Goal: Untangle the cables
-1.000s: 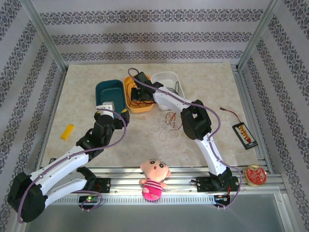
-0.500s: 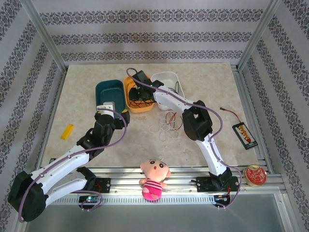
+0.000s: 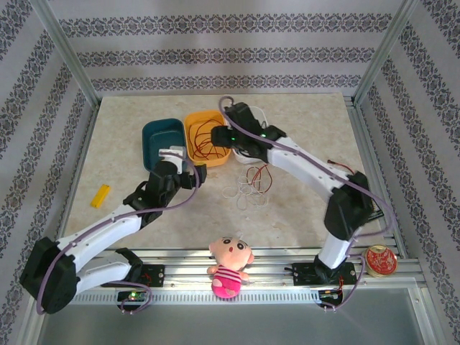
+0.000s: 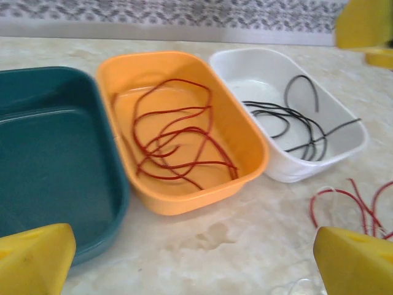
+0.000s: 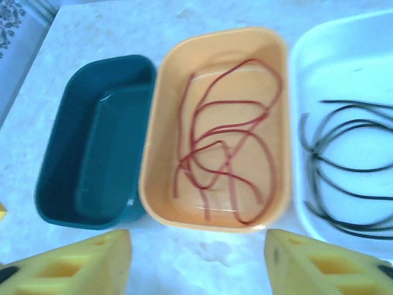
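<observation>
A loose red cable [image 5: 227,141] lies coiled inside the orange tub [image 5: 166,184], also seen from the left wrist as the red cable [image 4: 178,135]. Black cables [image 5: 344,153] rest in the white tub [image 4: 344,147]. A tangle of red cable [image 3: 256,176] and white cables [image 3: 244,194] lies on the table in front of the tubs. My right gripper [image 5: 199,264] hovers open above the near rim of the orange tub, nothing between its yellow fingers [image 5: 325,264]. My left gripper [image 4: 196,264] stands wide open and empty, high over the table before the orange tub.
An empty teal tub [image 3: 154,144] sits left of the orange one. A yellow block [image 3: 100,195] lies at the left, a black pack with a red lead [image 3: 365,200] at the right, a round red tin [image 3: 379,260] and a doll [image 3: 228,266] on the front rail.
My right gripper has opened and drawn back from inside the orange tub, leaving the red cable lying there. The right arm swung out to the right. My left arm edged forward.
</observation>
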